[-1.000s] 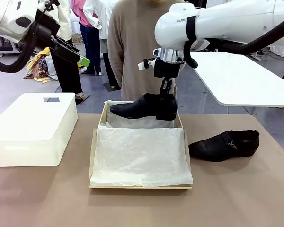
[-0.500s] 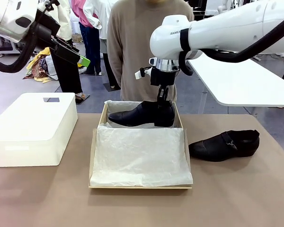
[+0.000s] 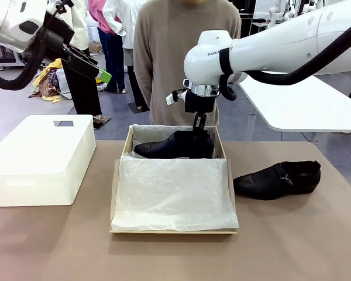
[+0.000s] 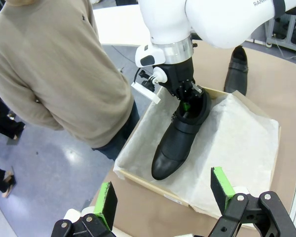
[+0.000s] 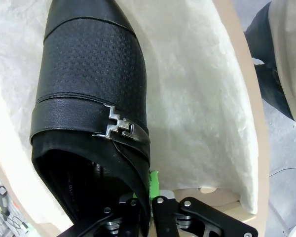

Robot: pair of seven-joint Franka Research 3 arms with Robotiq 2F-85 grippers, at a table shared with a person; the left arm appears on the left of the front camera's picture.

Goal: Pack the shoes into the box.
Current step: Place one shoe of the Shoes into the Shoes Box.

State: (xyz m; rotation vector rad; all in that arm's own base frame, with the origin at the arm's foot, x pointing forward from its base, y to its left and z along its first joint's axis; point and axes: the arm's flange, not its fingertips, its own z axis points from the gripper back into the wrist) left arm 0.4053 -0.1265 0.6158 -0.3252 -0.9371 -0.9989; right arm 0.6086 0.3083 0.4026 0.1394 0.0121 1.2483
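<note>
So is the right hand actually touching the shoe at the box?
Touching. The right wrist view shows the right hand shut on the rim of the shoe.

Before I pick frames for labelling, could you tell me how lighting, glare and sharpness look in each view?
Front view: even light, sharp, soft shadow under the loose shoe. Left wrist view: crisp, the tissue paper bright yet keeping its creases. Right wrist view: the held shoe in focus with mild sheen, its buckle glinting.
</note>
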